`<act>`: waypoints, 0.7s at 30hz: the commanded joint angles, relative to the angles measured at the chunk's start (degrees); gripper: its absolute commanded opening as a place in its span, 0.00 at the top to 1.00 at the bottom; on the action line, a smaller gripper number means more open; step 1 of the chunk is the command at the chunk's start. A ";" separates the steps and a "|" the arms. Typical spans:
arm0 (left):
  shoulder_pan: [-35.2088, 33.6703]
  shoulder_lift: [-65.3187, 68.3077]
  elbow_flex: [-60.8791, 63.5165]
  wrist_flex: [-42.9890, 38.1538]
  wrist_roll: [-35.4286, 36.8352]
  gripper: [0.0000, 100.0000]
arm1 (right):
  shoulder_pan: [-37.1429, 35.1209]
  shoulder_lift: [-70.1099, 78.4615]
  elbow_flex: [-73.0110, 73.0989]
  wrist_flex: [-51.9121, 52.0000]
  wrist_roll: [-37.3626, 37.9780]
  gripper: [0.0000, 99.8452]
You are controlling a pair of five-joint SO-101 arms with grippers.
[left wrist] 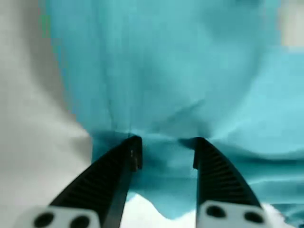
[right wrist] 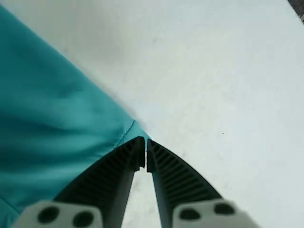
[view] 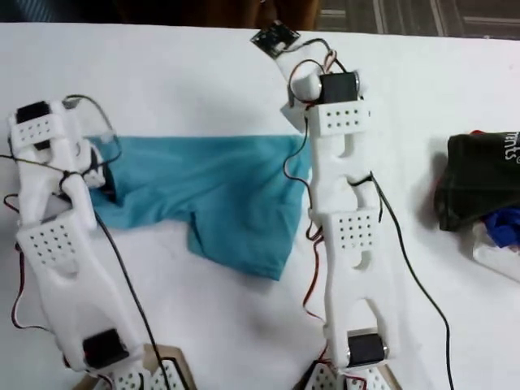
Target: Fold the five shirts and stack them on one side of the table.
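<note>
A teal shirt (view: 219, 191) lies spread across the middle of the white table (view: 179, 73). My left arm (view: 57, 236) stands over the shirt's left end. In the left wrist view my left gripper (left wrist: 165, 148) is open, its tips pressed down on the teal cloth (left wrist: 161, 71), which bunches between them. My right arm (view: 349, 227) reaches along the shirt's right edge to its far right corner. There my right gripper (right wrist: 145, 148) is shut, pinching the corner hem of the shirt (right wrist: 57, 123).
A dark folded garment (view: 479, 183) sits at the table's right edge, with a blue piece (view: 504, 223) and a white piece (view: 497, 258) beside it. Bare table (right wrist: 218, 80) lies beyond the shirt's far edge and near the front.
</note>
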 commanded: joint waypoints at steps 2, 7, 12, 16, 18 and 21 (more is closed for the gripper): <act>-3.87 5.63 -15.25 2.99 0.00 0.80 | -0.22 -4.62 -1.67 1.19 0.09 0.98; -3.60 5.98 -17.10 3.08 -0.09 0.80 | -0.48 -5.05 1.93 1.19 0.09 0.98; -3.08 2.02 -17.27 3.08 -0.09 0.80 | -0.40 -5.14 4.92 1.19 0.09 0.98; -3.08 -1.58 -17.19 3.08 -1.23 0.80 | -0.31 -5.14 4.92 1.19 0.00 0.98; -3.08 -3.52 -17.45 3.08 -3.87 0.80 | -0.31 -5.14 4.75 1.19 0.00 0.98; -3.16 -7.47 -17.71 2.90 -5.27 0.80 | -0.22 -5.14 4.57 1.19 0.00 0.98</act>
